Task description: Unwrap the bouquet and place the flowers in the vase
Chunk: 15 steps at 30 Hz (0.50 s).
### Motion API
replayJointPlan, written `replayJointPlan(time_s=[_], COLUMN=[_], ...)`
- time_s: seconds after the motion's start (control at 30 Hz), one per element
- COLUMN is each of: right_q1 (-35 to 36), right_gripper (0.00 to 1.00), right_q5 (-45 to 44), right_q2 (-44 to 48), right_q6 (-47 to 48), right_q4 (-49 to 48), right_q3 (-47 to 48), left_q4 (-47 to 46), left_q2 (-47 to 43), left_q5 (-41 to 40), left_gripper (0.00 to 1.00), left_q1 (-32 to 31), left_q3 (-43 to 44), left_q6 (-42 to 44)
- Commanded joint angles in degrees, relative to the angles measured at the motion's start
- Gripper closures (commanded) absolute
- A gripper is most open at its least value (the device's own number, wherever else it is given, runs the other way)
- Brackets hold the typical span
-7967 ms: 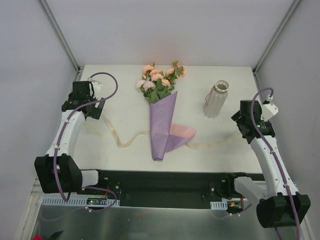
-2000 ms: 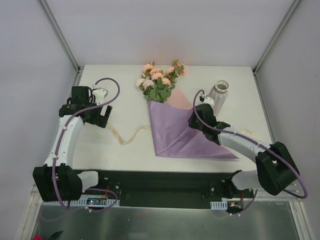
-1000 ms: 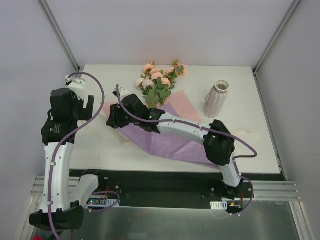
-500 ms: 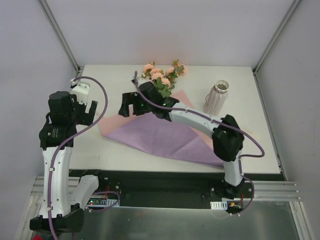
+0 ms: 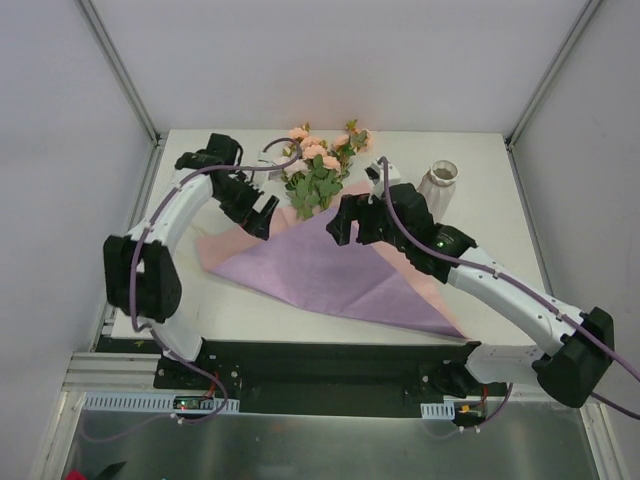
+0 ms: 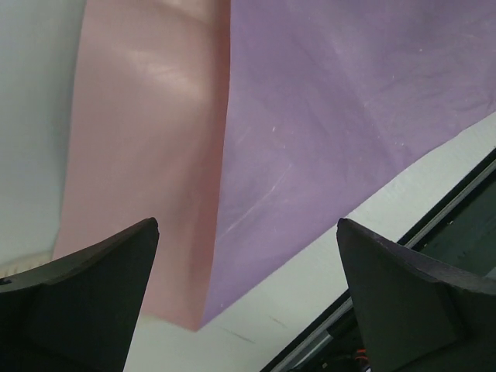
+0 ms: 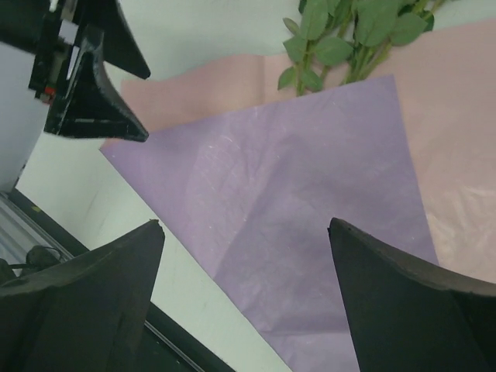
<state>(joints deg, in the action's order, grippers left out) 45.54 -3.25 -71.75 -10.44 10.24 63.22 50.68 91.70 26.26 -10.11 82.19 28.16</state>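
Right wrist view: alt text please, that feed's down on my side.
A purple paper sheet lies spread open on its pink lining, between the right gripper's open black fingers. At top, green leafy stems enter; the left gripper, open, sits upper left.

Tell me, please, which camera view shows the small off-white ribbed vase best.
The top external view: the small off-white ribbed vase stands upright there, mouth and neck clear, with its lower body partly hidden behind the right arm. Neither wrist view shows it at all.
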Motion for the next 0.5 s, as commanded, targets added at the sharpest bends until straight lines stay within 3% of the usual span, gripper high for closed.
replayJointPlan(time_s=[0.0,0.17,0.47], right_q1=[-0.9,-2.7,-7.2], right_gripper=[0.09,0.12,0.15], right_q5=[-1.4,0.3,6.5], right_q2=[4.2,8.3,12.9], right_q6=[1.4,-0.5,-3.1], right_q4=[3.2,4.2,3.4], right_q3=[-3.9,-6.5,-11.0], left_q4=[2.2,2.1,2.1], left_q2=[10.7,20.4,30.4], left_q5=[7.8,8.2,10.3], left_gripper=[0.01,0.01,0.02], left_q1=[-2.6,-5.9,-7.9], left_q3=[10.3,16.4,21.8], left_q6=[2.2,2.8,4.4])
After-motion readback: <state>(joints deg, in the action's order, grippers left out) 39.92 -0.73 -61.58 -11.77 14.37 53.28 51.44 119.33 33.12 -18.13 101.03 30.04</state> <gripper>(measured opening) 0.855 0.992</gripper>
